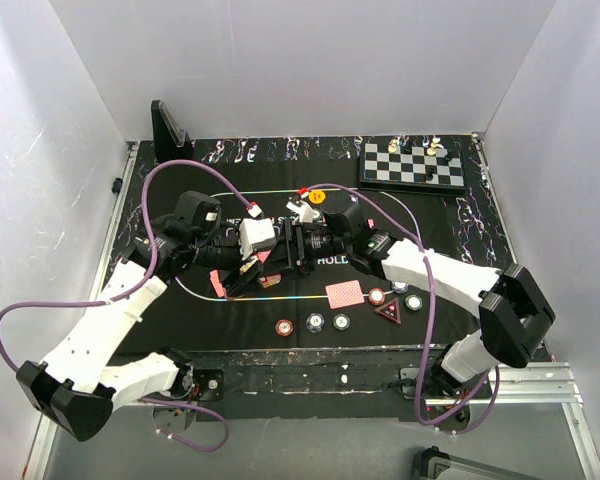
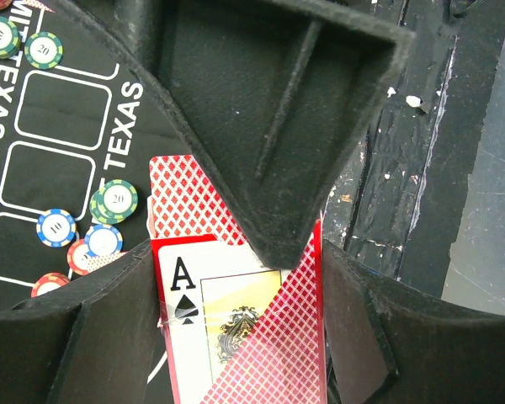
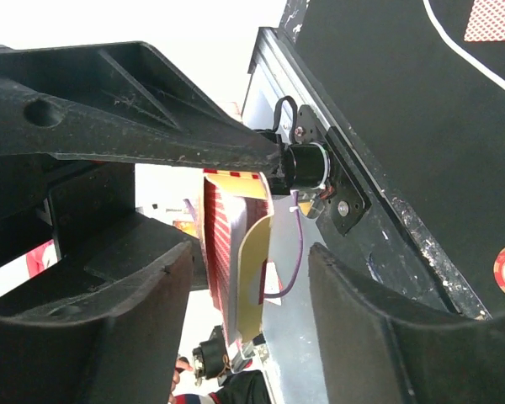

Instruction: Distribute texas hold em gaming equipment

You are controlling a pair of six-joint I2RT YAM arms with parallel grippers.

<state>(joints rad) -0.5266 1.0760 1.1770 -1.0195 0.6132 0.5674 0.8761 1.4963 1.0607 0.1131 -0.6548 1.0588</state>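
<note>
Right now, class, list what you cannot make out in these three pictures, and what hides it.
Cards, left wrist: count hidden under left fingers.
Cards, right wrist: edge-on, faces unseen.
Mat print, top view: middle covered by left arm and right arm.
Chess pieces, top view: too small to name.
Chips, top view: values too small.

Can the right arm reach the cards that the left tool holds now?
Probably yes: the cards stand inside the open right tool, with nothing in the way. The left tool is shut on them.
</note>
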